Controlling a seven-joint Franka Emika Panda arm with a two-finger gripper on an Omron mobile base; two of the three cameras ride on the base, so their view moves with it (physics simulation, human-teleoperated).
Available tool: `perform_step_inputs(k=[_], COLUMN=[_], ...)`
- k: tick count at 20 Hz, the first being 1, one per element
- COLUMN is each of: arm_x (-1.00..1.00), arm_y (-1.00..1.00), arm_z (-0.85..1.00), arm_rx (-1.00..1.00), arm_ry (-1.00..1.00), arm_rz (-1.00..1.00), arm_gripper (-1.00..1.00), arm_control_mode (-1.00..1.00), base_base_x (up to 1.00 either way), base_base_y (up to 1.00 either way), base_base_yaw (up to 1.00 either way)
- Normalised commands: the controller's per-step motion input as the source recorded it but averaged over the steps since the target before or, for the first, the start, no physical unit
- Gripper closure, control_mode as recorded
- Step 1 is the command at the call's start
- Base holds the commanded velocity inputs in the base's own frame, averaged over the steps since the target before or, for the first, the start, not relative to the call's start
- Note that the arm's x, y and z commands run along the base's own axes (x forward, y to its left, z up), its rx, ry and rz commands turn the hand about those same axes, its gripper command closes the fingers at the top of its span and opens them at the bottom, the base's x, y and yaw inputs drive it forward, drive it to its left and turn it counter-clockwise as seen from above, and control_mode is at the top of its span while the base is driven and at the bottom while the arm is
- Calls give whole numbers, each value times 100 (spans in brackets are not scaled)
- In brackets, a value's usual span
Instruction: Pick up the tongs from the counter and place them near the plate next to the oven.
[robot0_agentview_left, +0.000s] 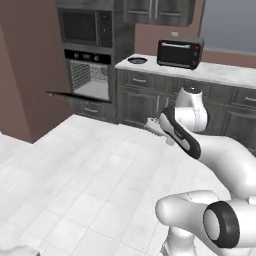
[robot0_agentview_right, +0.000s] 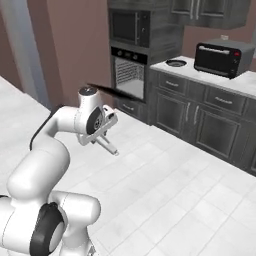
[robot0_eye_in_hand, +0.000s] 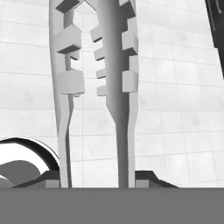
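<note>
Left base view: slim silver-grey metal tongs (robot0_agentview_left: 154, 125) are carried in the two-finger gripper (robot0_agentview_left: 159, 127) above the pale tiled floor, well apart from the small round dark plate (robot0_agentview_left: 137, 61) on the narrow marble worktop (robot0_agentview_left: 225, 73).
Right base view: the built-in dark grey wall oven (robot0_agentview_right: 128, 73) is shown with its door dropped open; open floor is left ahead.
Hand view: jaws are pinched on the tongs' handles, ridged ends held outward for placing.

Kitchen, wall oven (robot0_agentview_left: 90, 80), toaster oven (robot0_agentview_left: 179, 53), cabinets (robot0_agentview_right: 200, 117)
</note>
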Motion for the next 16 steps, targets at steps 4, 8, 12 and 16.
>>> perform_step_inputs(k=[4,8,12,16], arm_x=[0,0,0,0], arm_y=[0,0,0,0], arm_z=[0,0,0,0], arm_rx=[0,0,0,0], arm_ry=[0,0,0,0], arm_rz=[0,0,0,0], arm_gripper=[100,100,100,100], arm_control_mode=[100,100,100,100], base_base_x=[100,100,100,100], base_base_y=[0,12,33,52], base_base_yaw=[-33,-29,-30,-33])
